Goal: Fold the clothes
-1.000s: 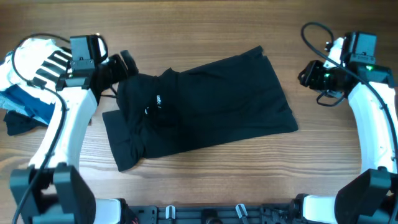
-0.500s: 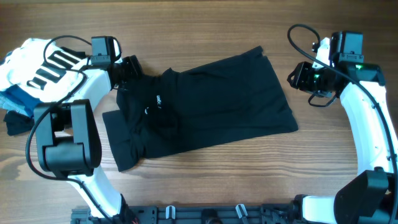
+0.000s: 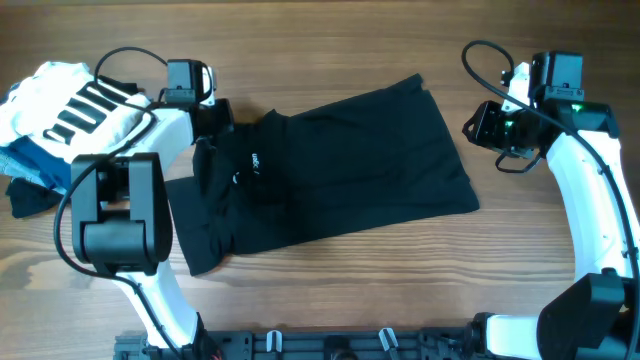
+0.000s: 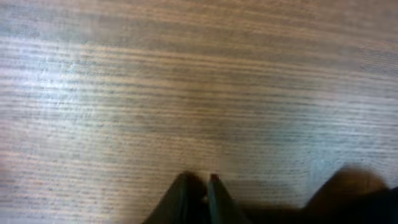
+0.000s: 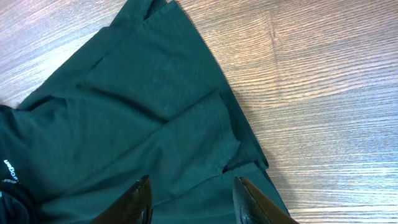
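Note:
The clothes, a black short-sleeved shirt [image 3: 330,170] with a small white chest logo [image 3: 254,160], lie spread across the middle of the table, collar to the left. My left gripper [image 3: 216,113] sits at the shirt's upper left corner by the collar. In the left wrist view its fingertips [image 4: 213,182] are pressed together over blurred wood, with dark cloth [image 4: 364,199] at the lower right. I cannot tell whether any cloth is pinched. My right gripper [image 5: 194,194] hovers open over the shirt's hem end [image 5: 155,112], and nothing sits between its fingers [image 5: 142,198].
A white garment with black stripes [image 3: 80,100] sits on blue folded garments [image 3: 40,165] at the far left, with a dark piece [image 3: 28,198] beside them. A black cable [image 3: 490,55] loops by the right arm. Bare wood [image 3: 540,260] lies right of the shirt.
My left gripper moved right to the shirt's collar corner and its jaws closed. The right gripper shifted slightly left towards the hem and narrowed a little.

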### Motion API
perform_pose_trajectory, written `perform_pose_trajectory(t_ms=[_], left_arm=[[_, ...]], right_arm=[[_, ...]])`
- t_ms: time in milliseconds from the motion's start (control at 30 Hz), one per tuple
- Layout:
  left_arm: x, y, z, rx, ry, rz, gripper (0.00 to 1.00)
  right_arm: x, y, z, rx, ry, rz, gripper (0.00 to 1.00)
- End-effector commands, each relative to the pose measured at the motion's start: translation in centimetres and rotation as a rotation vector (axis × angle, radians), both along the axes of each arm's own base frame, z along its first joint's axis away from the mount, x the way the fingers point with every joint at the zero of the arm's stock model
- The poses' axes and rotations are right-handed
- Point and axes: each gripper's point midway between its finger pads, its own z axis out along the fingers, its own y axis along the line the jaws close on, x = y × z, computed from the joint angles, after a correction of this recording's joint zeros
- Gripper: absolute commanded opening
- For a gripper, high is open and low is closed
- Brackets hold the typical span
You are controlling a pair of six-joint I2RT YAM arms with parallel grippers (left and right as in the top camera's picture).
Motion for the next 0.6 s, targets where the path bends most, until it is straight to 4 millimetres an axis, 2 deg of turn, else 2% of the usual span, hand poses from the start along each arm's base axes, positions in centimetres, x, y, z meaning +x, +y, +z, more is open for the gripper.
perform_pose_trajectory(t_ms=[0,100,167,233,267,300,367,433,500,567], left_arm=[[-1.1,0.7,-1.2,0.016,0.056,0.008,0.04],[-1.3,0.8,0.6,0.014,0.043,0.013,0.04],[-1.8,0.7,2.4,0.01,0.035,0.02,0.04],[-2.4,0.7,3.2,-0.017,0.053,0.075,0.04],[-2.6,0.7,3.1,-0.025,0.061,0.088,0.04],[-2.8,0.3,3.1,-0.048,0.071,0.079,0.04],[-3.0,-0.8,3.2,-0.103,0.078,0.062,0.04],[-3.0,-0.8,3.2,-0.122,0.084,0.1,0.04],[-3.0,-0.9,3.2,-0.127,0.086,0.105,0.04],[-3.0,-0.9,3.2,-0.134,0.088,0.113,0.04]], right_arm=[[-0.1,0.3,-0.3,-0.002,0.006,0.023,0.39],[-0.4,-0.3,-1.4,-0.044,0.043,0.051,0.34],[-0.6,-0.2,-3.6,-0.033,0.113,0.064,0.35],[-0.1,0.5,-6.0,-0.009,0.177,0.114,0.39],[0.7,0.5,-6.4,-0.015,0.181,0.134,0.4],[1.9,0.8,-7.0,-0.02,0.188,0.15,0.41],[7.6,1.5,-7.1,-0.07,0.131,0.201,0.5],[12.1,2.6,-8.1,-0.116,0.101,0.22,0.53],[15.6,4.9,-9.7,-0.108,0.032,0.244,0.56],[17.4,6.7,-11.2,-0.108,-0.019,0.256,0.57]])
